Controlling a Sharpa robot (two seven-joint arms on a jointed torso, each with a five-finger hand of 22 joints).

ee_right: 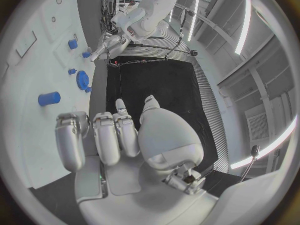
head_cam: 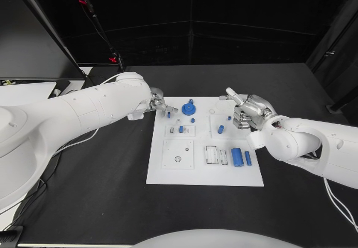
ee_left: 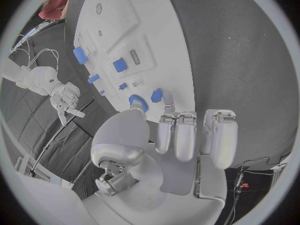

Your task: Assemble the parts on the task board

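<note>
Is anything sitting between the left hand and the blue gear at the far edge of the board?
Nothing visible. The left hand hovers at the far left corner of the white board, with bare board between its fingertips and the blue gear. The small blue pegs lie nearer the robot, off that line.

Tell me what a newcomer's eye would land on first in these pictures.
First the white task board in the middle of the black table, dotted with small blue parts, the round blue gear at its far edge standing out. Next the two silver hands over that far end: the left hand close beside the gear, the right hand at the board's opposite edge, holding nothing.
</note>
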